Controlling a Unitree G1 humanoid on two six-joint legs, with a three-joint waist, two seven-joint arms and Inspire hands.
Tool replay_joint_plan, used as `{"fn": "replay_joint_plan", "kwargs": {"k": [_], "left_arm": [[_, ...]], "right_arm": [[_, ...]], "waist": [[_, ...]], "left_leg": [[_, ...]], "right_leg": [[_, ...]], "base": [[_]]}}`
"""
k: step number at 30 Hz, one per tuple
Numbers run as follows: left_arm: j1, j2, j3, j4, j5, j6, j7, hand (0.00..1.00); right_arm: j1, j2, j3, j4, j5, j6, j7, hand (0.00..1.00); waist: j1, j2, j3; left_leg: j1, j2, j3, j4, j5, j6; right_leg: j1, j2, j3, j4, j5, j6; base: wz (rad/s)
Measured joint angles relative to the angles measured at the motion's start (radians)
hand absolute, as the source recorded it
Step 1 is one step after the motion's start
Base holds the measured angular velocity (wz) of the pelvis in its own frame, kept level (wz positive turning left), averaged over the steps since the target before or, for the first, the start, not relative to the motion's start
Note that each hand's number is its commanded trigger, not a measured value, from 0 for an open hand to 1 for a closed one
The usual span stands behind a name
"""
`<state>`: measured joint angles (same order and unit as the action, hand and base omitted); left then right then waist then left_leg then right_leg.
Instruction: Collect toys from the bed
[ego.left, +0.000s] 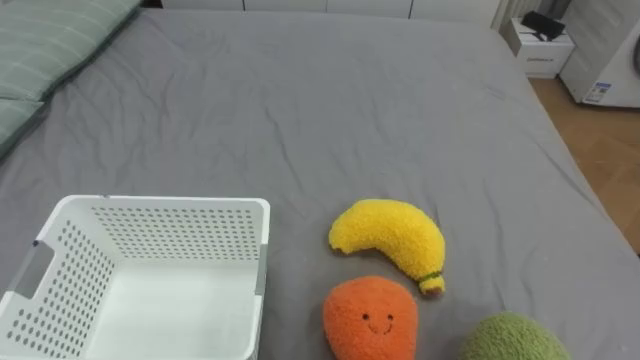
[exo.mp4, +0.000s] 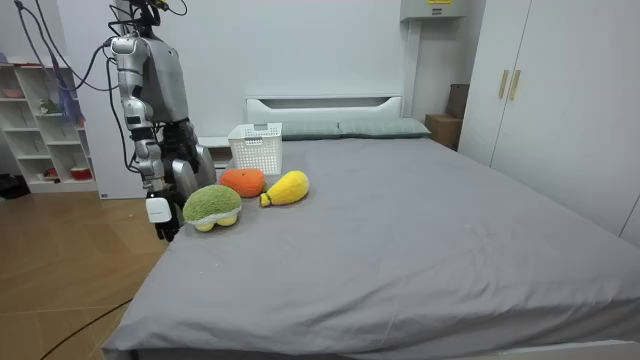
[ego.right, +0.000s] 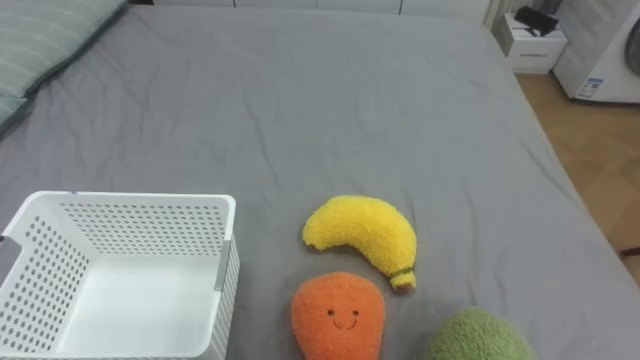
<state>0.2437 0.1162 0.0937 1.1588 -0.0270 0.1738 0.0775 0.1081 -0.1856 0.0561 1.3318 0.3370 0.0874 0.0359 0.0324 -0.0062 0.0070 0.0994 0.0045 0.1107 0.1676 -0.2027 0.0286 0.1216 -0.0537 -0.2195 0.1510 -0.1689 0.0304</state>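
You see banana toy (ego.left: 390, 240) flat on bed (ego.left: 350, 110), long axis diagonal: fat end up-left, stem tip down-right. Orange toy (ego.left: 370, 318) just beside it, nearer robot; green toy (ego.left: 513, 340) further right. Basket (ego.left: 170, 203) left, apart from toys. Open sheet beyond; bed edge at right. Right robot hand (exo.mp4: 166, 222) hangs beside bed; its grip is open.

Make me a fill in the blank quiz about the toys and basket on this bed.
The plush banana is ____.
The smiling face is on the ____ plush toy.
Seen from the robot, the white basket sits ____ of the toys.
The green plush toy lies on the robot's ____ side.
Missing: yellow; orange; left; right.
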Motion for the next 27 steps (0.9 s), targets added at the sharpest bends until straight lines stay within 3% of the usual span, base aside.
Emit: {"fn": "replay_joint_plan", "kwargs": {"k": [9, 17, 20, 21, 27], "left_arm": [[-0.006, -0.001, 0.001, -0.001, 0.061, -0.001, -0.003, 0.00], [-0.012, -0.004, 0.001, -0.002, 0.037, 0.000, -0.007, 0.00], [-0.002, 0.000, 0.013, -0.003, 0.017, 0.000, -0.021, 0.00], [0.009, 0.000, 0.031, -0.003, 0.017, 0.000, -0.024, 0.00], [0.019, 0.012, 0.133, -0.022, 0.014, -0.003, -0.050, 0.00]], "right_arm": [[0.000, -0.001, 0.001, 0.000, -0.004, -0.002, 0.000, 0.00], [0.018, 0.005, -0.011, 0.003, 0.129, 0.002, -0.031, 0.00], [0.034, 0.006, -0.106, 0.011, 0.176, 0.004, -0.051, 0.00], [0.036, 0.005, -0.148, 0.023, 0.193, 0.008, -0.057, 0.00], [0.045, -0.012, -0.371, 0.022, 0.271, 0.041, -0.093, 0.00]], "waist": [[0.002, 0.001, 0.0024], [-0.008, -0.001, 0.0033], [-0.034, 0.001, 0.0033], [-0.045, -0.006, -0.0005], [-0.093, -0.021, -0.0011]], "left_leg": [[0.001, 0.001, 0.003, -0.002, 0.000, 0.000], [0.005, 0.000, 0.000, -0.004, 0.000, -0.001], [0.014, -0.001, -0.002, -0.012, 0.000, -0.001], [0.018, -0.001, -0.001, -0.014, 0.000, -0.001], [0.031, 0.001, 0.015, -0.019, 0.000, -0.001]], "right_leg": [[-0.003, 0.003, 0.017, 0.000, 0.000, 0.000], [0.000, 0.003, 0.016, -0.001, 0.000, 0.000], [0.007, 0.003, 0.020, -0.001, -0.001, 0.001], [0.007, 0.003, 0.020, -0.001, -0.002, 0.001], [0.007, 0.002, 0.029, 0.002, -0.008, 0.001]], "base": [[0.00], [0.00], [0.00], [0.00], [-0.06]]}}
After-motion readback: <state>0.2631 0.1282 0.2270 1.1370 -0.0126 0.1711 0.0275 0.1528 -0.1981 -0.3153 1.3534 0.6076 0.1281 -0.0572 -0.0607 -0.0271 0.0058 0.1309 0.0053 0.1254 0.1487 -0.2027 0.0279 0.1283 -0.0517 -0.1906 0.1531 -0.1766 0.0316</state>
